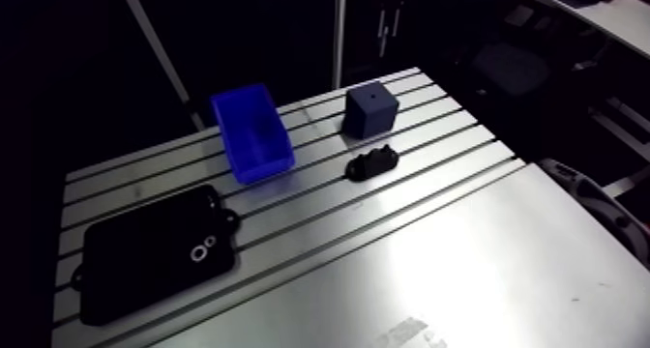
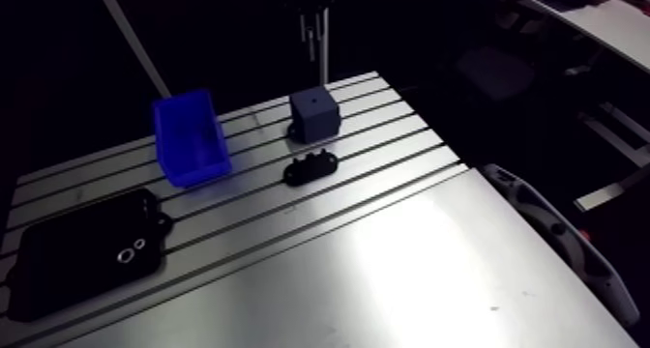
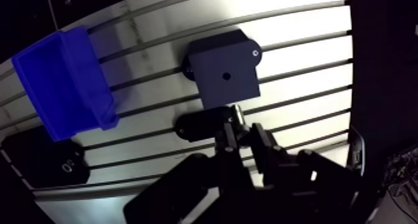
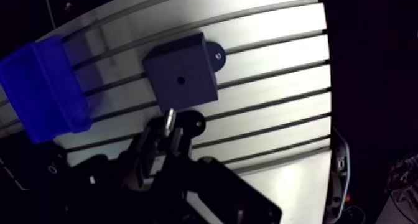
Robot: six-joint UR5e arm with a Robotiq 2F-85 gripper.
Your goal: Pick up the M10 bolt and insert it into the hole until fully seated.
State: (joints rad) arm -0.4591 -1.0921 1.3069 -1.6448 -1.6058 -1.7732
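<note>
Lining up the small silvery metal bolt (image 4: 168,119) over the hole (image 4: 180,80) in the dark blue cube block (image 4: 186,65) probably calls for a vertical shank, then a slow straight push. The black two-finger claw (image 4: 165,136) grips the bolt just short of the block, above the slotted aluminium table (image 4: 274,71). The bolt looks short and shiny, its tip poking past the fingers.

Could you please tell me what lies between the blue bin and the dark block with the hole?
Only bare slotted table separates blue bin and block, seen in the arm view.
</note>
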